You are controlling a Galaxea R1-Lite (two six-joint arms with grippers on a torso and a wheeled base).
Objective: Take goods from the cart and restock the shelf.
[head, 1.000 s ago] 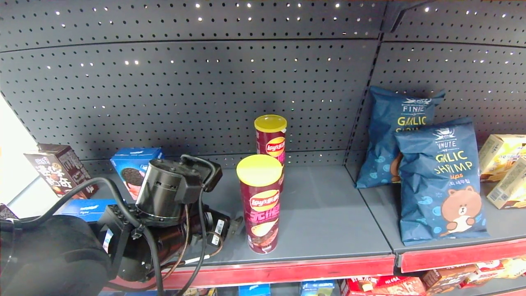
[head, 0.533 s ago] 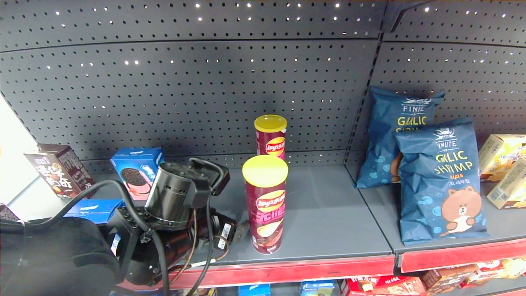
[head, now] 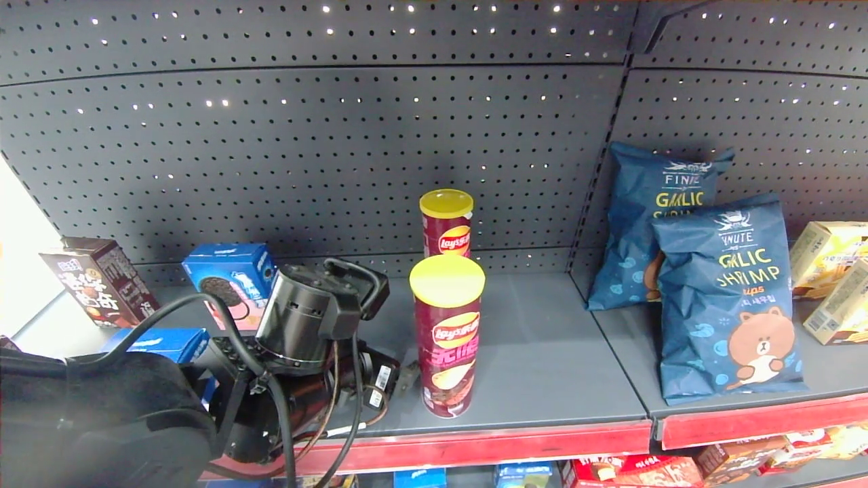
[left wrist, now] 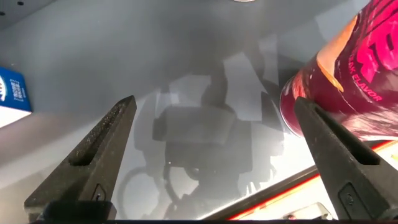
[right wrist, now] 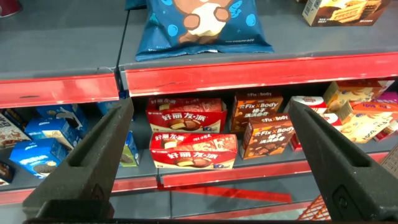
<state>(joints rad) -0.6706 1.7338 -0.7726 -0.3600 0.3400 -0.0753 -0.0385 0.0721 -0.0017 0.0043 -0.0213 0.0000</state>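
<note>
Logged right gripper (right wrist: 210, 107) held off the shelf front, fingers wide apart, nothing between them, red boxes (right wrist: 193, 149) on a lower tier beyond. Found left gripper (left wrist: 213, 104) low over shelf (head: 542, 366) near its red edge, likewise spread and empty, just left of front can (head: 447, 339). Saw that can upright, with rear can (head: 445, 224) upright behind it, by the pegboard (head: 305, 149).

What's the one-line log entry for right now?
front chip can: upright on shelf | left gripper: open, beside it | right gripper: open, empty
</note>
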